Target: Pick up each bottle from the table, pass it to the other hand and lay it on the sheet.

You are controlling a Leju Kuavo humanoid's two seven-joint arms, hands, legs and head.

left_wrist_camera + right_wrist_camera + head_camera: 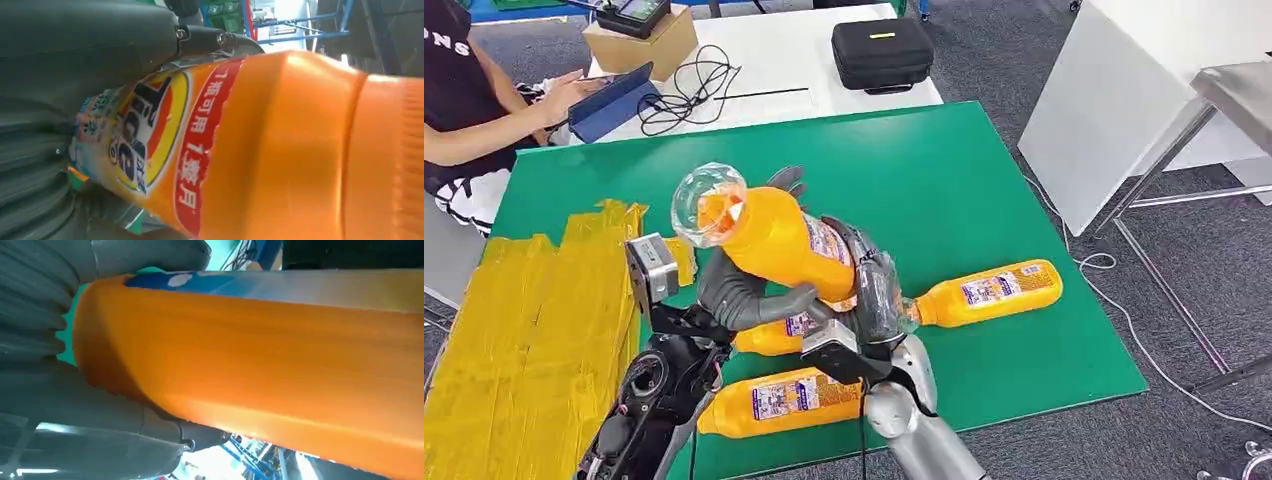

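The held orange bottle hangs in the air above the green table, tilted, its clear cap pointing up toward the yellow sheet. Both hands grip it at once: the left hand wraps its body from below, thumb under the label, and the right hand clasps the base end. In the left wrist view the label and orange shoulder crowd the picture, with a grey thumb pressed against it; how the darker fingers lie behind it cannot be made out. In the right wrist view the bottle's side is uncovered, with grey fingers above and below its base end.

Three more orange bottles lie flat on the green table: one just right of the right hand, one partly hidden beneath the hands, and one near the front edge, crossed by the right forearm.

Beyond the green table, a white table carries a black case, a cardboard box, coiled black cables and a blue tablet, on which a seated person's hand rests.
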